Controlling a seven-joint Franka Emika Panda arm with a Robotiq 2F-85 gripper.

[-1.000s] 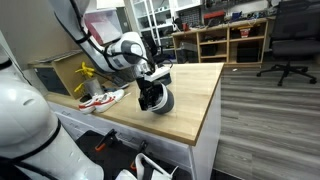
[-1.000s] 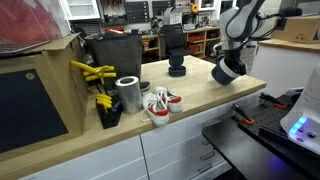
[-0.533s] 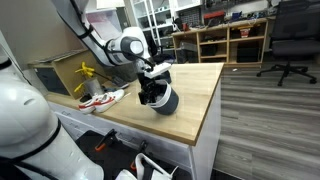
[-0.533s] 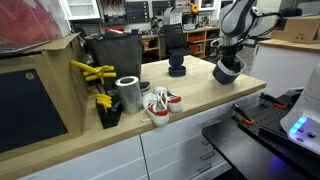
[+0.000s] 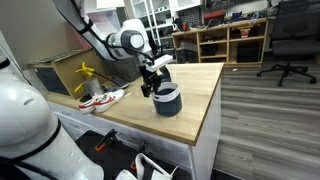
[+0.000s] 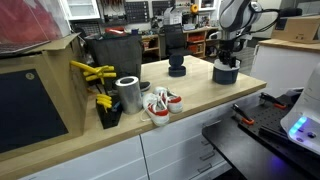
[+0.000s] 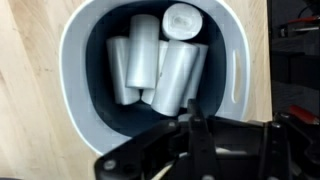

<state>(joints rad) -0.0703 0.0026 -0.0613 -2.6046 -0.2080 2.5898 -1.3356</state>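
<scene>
Claw state: the claw is closed, its 2 fingers pinched together on the near wall of the bin.
Claw pose: in both exterior views it points straight down onto the rim, claw above bin, claw above bin.
Bin place: directly under the claw, upright, its base on the desk.
Bin make: smooth plastic, rounded oblong mouth, pale grey-blue rim, dark inside.
Bin contents: at least 4 rolls just beyond the fingertips, leaning on each other. They are pale, smooth cylinders, and 1 shows its round end.
Desk: light wood with a fine grain and a flat top, over white cabinet fronts.
Claw make: black, hard and angular, on a glossy white arm.
Shoes: a white pair of shoes with red trim, well apart from the claw.
Can: a shiny metal can, smooth and round, just beyond the shoes from the claw.
Writing: too small to read on anything.
</scene>
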